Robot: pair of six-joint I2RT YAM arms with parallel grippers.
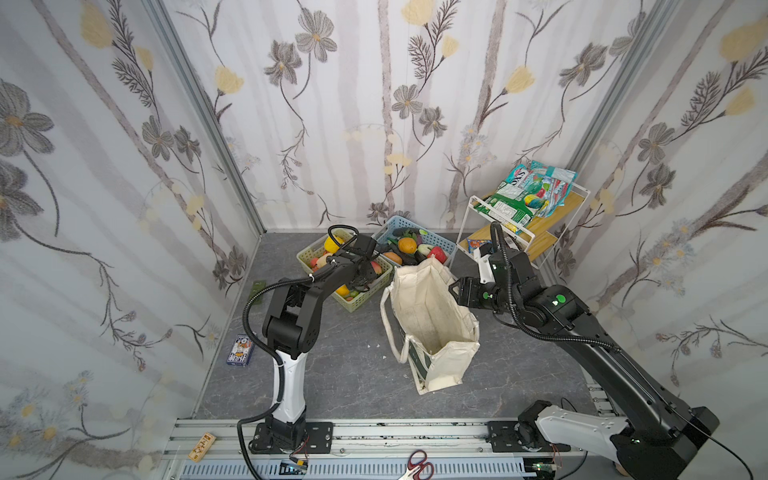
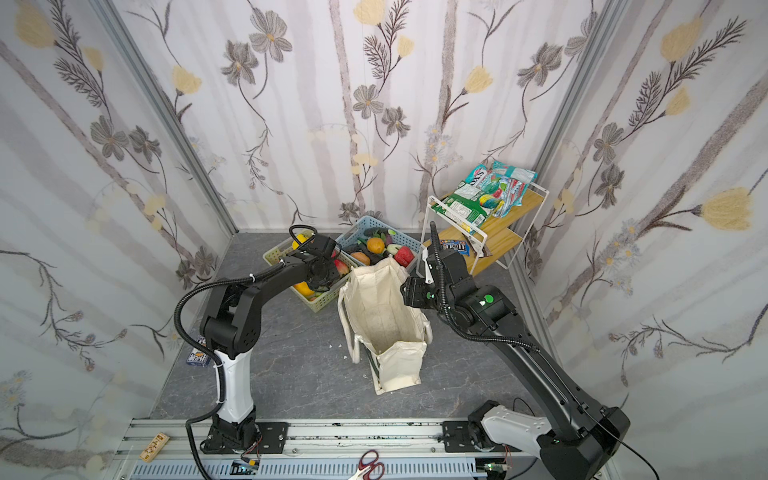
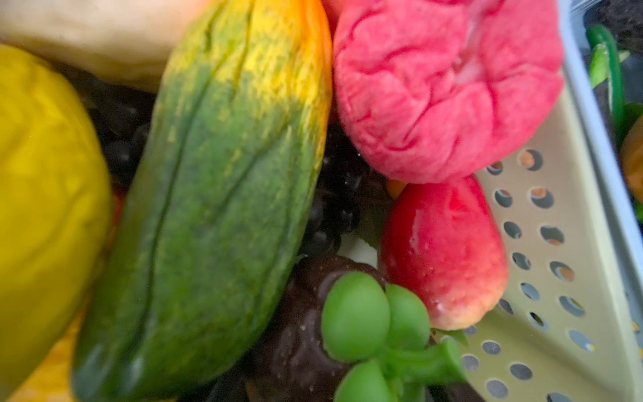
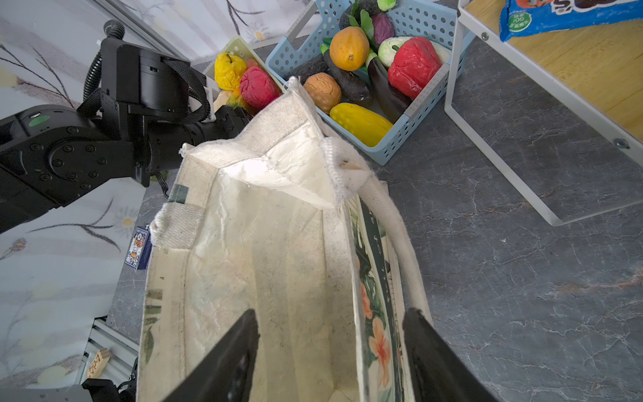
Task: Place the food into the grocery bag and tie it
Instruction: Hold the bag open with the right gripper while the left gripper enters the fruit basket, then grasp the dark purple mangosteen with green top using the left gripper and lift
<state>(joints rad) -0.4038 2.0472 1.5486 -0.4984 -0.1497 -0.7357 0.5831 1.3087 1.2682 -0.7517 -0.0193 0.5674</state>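
Grey table (image 1: 340, 374), left gripper (image 1: 360, 279) in basket (image 1: 306, 254), opening hidden, right gripper (image 4: 332, 313) parted astride bag (image 4: 264, 243)

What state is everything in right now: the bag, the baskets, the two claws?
grocery bag: upright, mouth open, no food visible inside.
green basket: filled with toy fruit.
blue basket: filled with toy vegetables.
left gripper: down in the green basket, jaws hidden.
right gripper: open, astride the bag's side wall.
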